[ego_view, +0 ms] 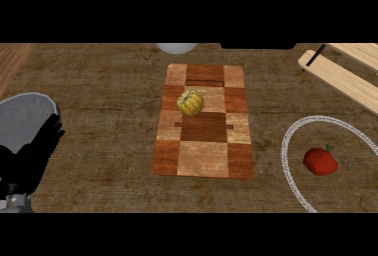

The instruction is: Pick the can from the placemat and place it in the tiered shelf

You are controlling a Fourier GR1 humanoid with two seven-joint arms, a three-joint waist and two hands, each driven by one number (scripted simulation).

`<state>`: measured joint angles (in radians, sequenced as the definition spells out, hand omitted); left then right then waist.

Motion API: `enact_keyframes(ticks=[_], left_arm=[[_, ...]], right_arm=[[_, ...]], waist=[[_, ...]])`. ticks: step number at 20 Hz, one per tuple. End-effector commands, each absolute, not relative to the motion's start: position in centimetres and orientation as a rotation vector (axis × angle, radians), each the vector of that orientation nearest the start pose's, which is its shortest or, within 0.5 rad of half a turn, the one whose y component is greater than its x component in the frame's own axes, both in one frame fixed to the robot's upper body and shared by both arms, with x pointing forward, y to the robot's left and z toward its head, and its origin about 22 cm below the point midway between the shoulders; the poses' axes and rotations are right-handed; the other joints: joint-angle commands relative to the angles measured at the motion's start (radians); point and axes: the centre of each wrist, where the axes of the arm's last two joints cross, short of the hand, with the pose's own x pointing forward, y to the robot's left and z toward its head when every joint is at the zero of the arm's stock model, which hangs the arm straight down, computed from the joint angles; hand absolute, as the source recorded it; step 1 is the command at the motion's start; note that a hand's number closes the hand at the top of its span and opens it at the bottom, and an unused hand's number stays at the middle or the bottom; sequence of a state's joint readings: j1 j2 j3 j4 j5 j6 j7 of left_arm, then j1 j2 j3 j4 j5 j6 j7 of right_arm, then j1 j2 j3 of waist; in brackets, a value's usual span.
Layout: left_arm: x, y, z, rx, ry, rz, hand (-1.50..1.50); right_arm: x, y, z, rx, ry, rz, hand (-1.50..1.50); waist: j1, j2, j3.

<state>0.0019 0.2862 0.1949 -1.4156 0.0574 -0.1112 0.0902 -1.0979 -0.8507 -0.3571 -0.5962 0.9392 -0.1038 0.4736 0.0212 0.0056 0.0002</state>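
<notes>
The can [190,103] is a small yellow ribbed thing standing on the upper half of the checkered brown placemat [203,157], which lies in the middle of the wooden counter. The tiered shelf [339,77], made of pale wooden boards, shows at the upper right corner. My left hand [35,150] rests at the left edge with its black fingers relaxed, far to the left of the can and holding nothing. My right hand is out of the picture.
A red pepper [320,161] lies inside a white-rimmed plate [289,137] at the right, below the shelf. A grey round object [177,47] pokes in at the top edge, beyond the placemat.
</notes>
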Motion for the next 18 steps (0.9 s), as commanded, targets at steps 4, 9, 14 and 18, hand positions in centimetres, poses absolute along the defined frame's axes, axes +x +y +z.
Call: enact_keyframes(ticks=[4, 9, 14, 18], left_arm=[[24.8, 35.2, 0.3, 0.24, -1.35, -0.043, 0.0], [23.7, 35.7, 1.5, 0.255, -1.335, -0.065, 0.0], [23.3, 34.5, 0.5, 0.254, -1.341, -0.039, 0.0], [23.3, 35.2, -0.9, 0.268, -1.322, -0.013, 0.0]], right_arm=[[40.1, -42.9, 31.6, -1.369, -1.163, -0.091, -1.5], [37.8, -46.2, 32.9, -1.209, -1.246, -0.246, -1.5], [34.5, -48.5, 34.9, -1.162, -1.393, -0.343, -1.5], [32.4, -47.8, 37.4, -1.145, -1.437, -0.391, -1.5]], waist=[[-0.006, -0.001, 0.0], [-0.01, -0.006, 0.0], [-0.033, -0.013, 0.0], [-0.04, -0.014, -0.001]])
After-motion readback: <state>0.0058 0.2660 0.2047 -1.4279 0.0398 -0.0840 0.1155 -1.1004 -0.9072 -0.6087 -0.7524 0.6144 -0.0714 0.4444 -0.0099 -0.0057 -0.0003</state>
